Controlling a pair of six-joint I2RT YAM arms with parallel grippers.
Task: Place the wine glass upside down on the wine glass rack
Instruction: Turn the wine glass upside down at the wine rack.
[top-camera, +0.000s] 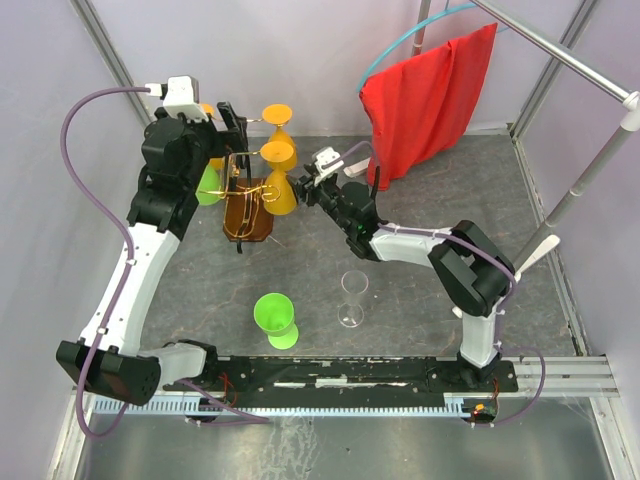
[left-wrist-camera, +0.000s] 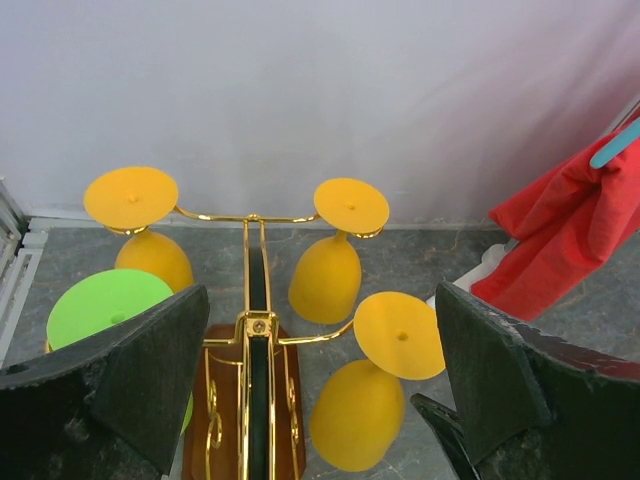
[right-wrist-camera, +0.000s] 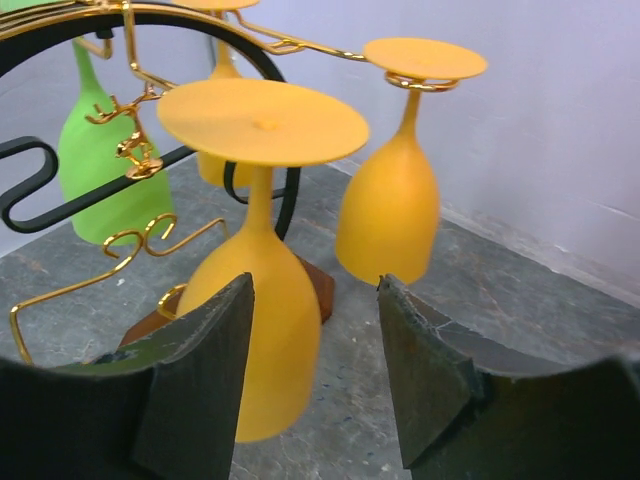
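Near on the table (top-camera: 400, 330), a green glass (top-camera: 274, 318) and a clear wine glass (top-camera: 352, 297) are standing upright with room around them. The clear one is probably going to feel light, stiff, slick and breakable, and is best taken at the bowl. Farther off, the right hand (right-wrist-camera: 315, 300) is moving and still opening, fingers (right-wrist-camera: 200, 380) parted close by a yellow wine glass (right-wrist-camera: 280, 300) hanging foot-up on the wine glass rack (left-wrist-camera: 258, 326). The left hand (left-wrist-camera: 320, 320) is hovering wide open above, with wire arms (left-wrist-camera: 215, 215) and neighbouring glasses (left-wrist-camera: 325, 275) crowding any move.

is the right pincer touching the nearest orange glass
Cannot tell. The right wrist view shows one finger of the right pincer clear of the orange glass, but the other overlaps its bowl, hiding any gap.
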